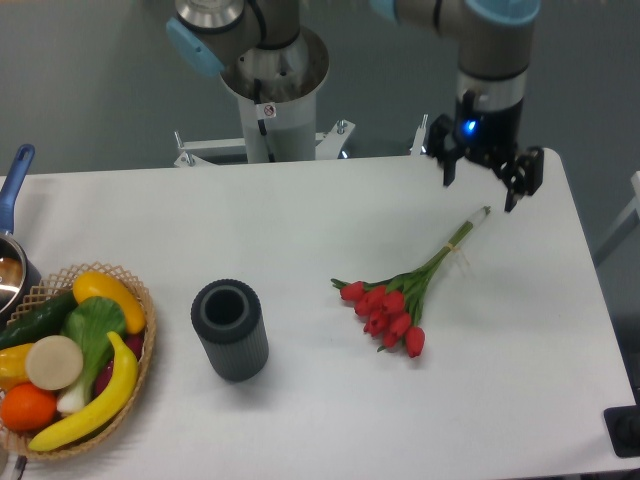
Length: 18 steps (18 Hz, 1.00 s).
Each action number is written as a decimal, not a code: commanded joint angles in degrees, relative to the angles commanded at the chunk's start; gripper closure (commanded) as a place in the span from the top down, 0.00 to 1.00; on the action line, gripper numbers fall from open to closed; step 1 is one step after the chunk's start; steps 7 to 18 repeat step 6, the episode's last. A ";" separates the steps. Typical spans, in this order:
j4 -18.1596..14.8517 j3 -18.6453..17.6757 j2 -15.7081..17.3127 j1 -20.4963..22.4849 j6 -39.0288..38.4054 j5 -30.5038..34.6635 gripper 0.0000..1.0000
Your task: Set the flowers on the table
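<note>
A single fixed camera looks down from high in front of the table (300, 220), tilted toward the robot's base pedestal (272, 95) at the top centre of the frame. It stands far enough back to take in nearly the whole tabletop, though the wicker basket (140, 345) at lower left and the blue-handled pot (12, 225) at the left edge are cut off. Grey floor fills the upper corners.

From my feed, the wicker basket (140, 335), far left of the claw (482, 180) and nearer the camera, runs off the left edge. Beyond it, a blue-handled pot (12, 262) is mostly cropped. Above the claw, the arm leaves the top edge. The counter (320, 230) loses its near edge.
</note>
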 joint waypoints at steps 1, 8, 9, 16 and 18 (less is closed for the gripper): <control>-0.09 -0.26 0.44 0.61 1.76 0.09 1.00; -0.09 -3.86 2.98 6.41 12.05 -3.50 1.00; -0.09 -3.86 2.98 6.41 12.05 -3.50 1.00; -0.09 -3.86 2.98 6.41 12.05 -3.50 1.00; -0.09 -3.86 2.98 6.41 12.05 -3.50 1.00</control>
